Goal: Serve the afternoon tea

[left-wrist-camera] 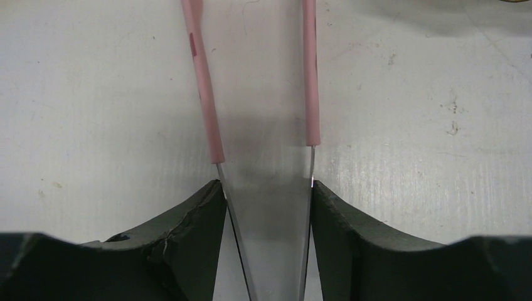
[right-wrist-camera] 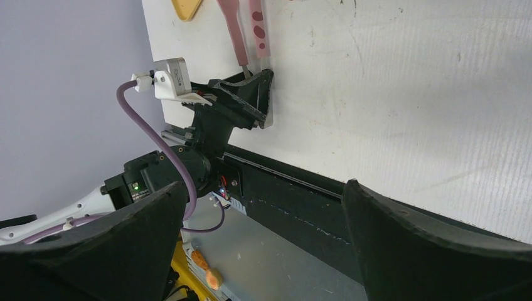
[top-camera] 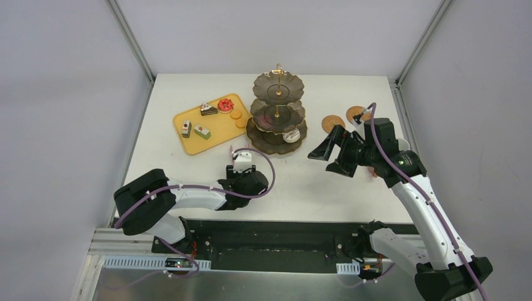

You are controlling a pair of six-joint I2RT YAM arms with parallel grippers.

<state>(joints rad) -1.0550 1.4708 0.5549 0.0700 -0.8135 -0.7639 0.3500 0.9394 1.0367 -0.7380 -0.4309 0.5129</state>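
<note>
Three-tier stand (top-camera: 261,136) upright, pink tongs (left-wrist-camera: 204,94) in left gripper (left-wrist-camera: 268,188) — tips pointing away

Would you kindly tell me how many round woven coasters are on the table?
2. One coaster lies just right of the three-tier stand; the second coaster sits right of it, farther back, partly covered by the right arm. Another could be hidden beneath that arm.
</note>
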